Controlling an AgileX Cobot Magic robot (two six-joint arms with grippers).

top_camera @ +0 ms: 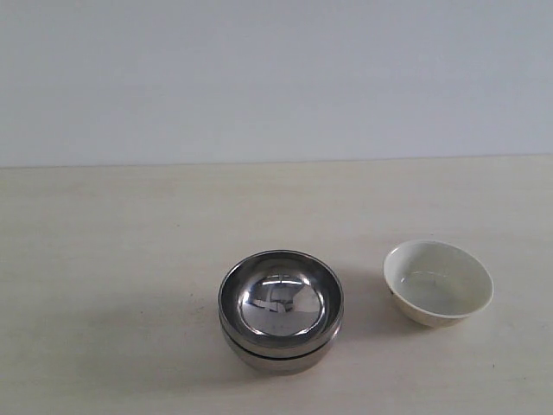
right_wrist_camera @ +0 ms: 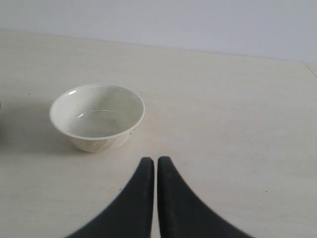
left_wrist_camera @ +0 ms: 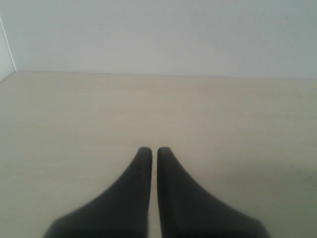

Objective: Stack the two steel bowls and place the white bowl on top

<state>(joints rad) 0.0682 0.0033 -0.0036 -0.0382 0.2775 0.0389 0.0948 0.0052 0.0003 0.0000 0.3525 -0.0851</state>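
Steel bowls (top_camera: 281, 304) sit nested, white bowl (top_camera: 438, 283) apart from them; your left claw (left_wrist_camera: 154, 149) and right claw (right_wrist_camera: 156, 159) are closed, empty.

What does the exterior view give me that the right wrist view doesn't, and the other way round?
Only the exterior view clearly shows the steel bowls, one nested in the other, standing apart from the white bowl on its left. Only the right wrist view shows the right gripper, shut and empty, not touching the white bowl. Both show that bowl upright and empty on the table.
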